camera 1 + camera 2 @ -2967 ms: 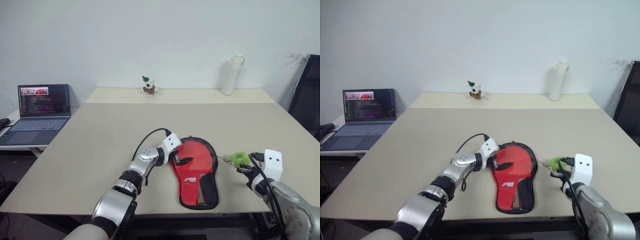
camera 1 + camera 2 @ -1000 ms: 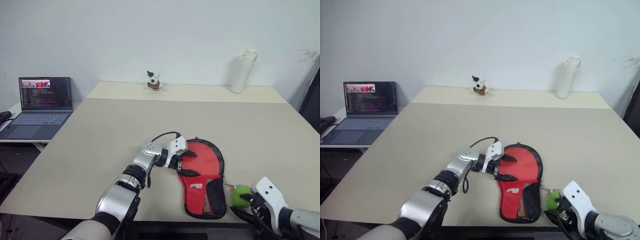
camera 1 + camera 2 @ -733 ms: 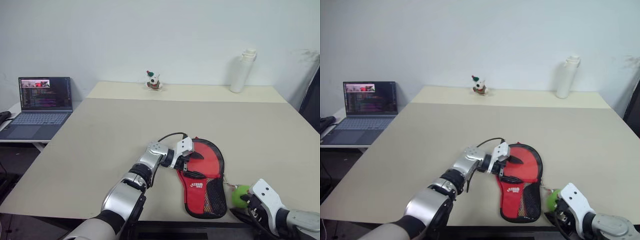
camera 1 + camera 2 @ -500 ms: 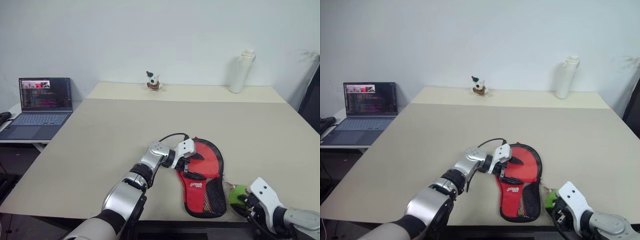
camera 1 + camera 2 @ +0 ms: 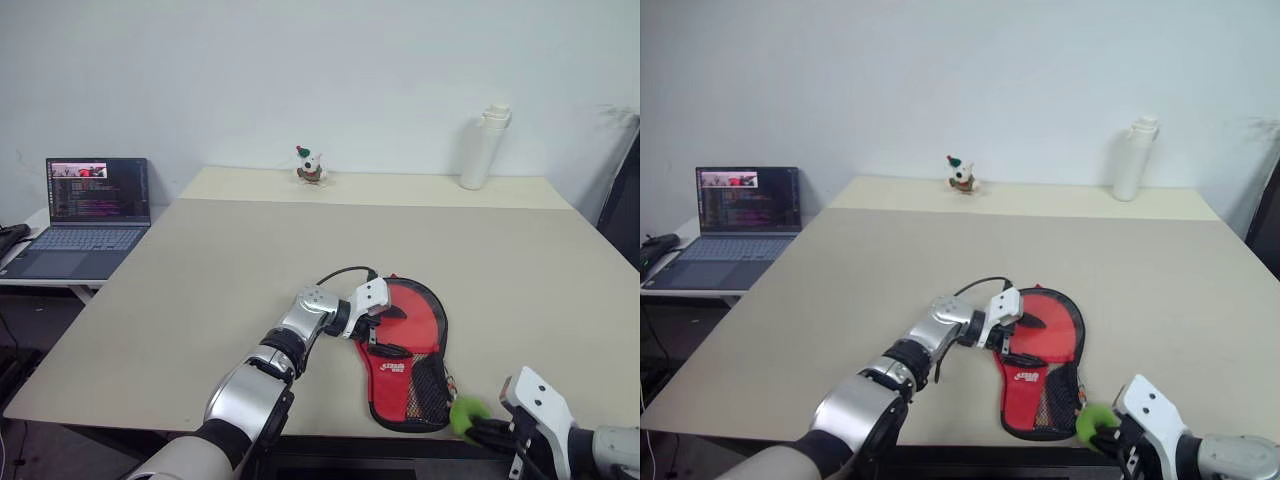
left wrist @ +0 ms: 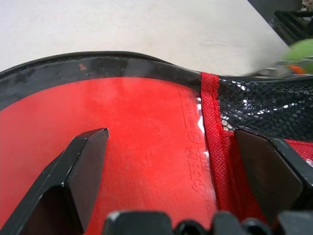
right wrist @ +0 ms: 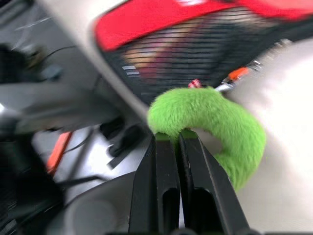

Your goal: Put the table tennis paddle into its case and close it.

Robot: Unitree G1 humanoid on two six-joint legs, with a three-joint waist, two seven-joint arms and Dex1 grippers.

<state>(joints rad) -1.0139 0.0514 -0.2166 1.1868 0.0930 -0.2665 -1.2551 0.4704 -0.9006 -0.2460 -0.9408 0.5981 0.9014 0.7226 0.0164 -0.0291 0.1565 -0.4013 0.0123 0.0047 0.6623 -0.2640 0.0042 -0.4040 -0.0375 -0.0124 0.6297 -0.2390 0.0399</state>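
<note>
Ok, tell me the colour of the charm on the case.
Bright green charm, fluffy; clearest in the right wrist view.

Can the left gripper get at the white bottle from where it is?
Probably not: the bottle stands at the table's far edge, while the open left gripper rests on the case near the front.

A white bottle (image 5: 484, 146) stands at the far right of the table (image 5: 200, 290); a small figurine (image 5: 308, 167) far centre; an open laptop (image 5: 85, 215) beside its left edge.
</note>
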